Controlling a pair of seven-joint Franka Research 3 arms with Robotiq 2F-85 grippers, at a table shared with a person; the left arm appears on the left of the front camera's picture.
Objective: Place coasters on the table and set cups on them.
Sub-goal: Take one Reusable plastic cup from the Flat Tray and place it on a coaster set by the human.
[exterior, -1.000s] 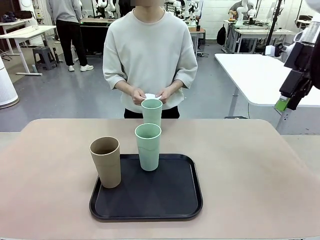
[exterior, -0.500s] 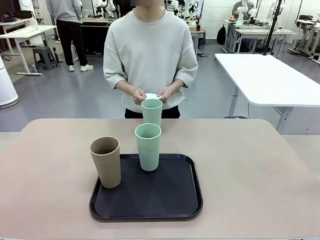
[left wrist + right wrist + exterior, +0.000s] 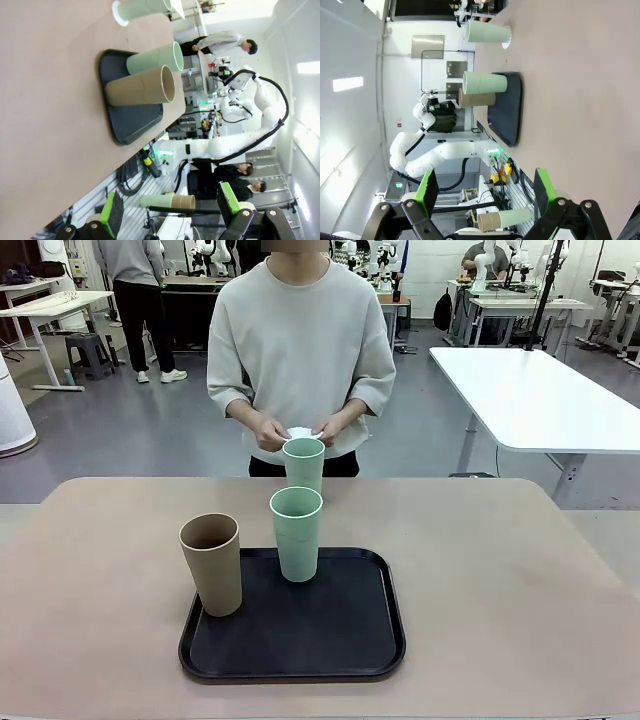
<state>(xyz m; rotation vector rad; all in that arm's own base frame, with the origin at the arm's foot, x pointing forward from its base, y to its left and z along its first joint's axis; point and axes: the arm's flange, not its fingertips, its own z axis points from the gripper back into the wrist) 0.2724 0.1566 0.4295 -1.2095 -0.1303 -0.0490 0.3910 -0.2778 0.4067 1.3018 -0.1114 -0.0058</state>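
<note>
1. Coasters point(image 3: 299, 431): white paper discs are held between the person's hands point(image 3: 272, 433), above the far edge of the desk point(image 3: 500, 570).
2. One more coaster point(image 3: 116, 11) lies flat on the desk beyond the tray. The far mint cup point(image 3: 303, 462) stands upright on it, and the coaster's lacy edge shows around the cup's base.
3. The near mint cup point(image 3: 296, 532) stands upright on the black tray point(image 3: 300, 640), close to its far edge.
4. The tan cup point(image 3: 211, 562) stands upright at the tray's left edge.
5. The left fingers point(image 3: 112, 216) are wide apart, empty and well away from the cups.
6. The right fingers point(image 3: 427, 189) are also wide apart, empty and well away from the cups.
</note>
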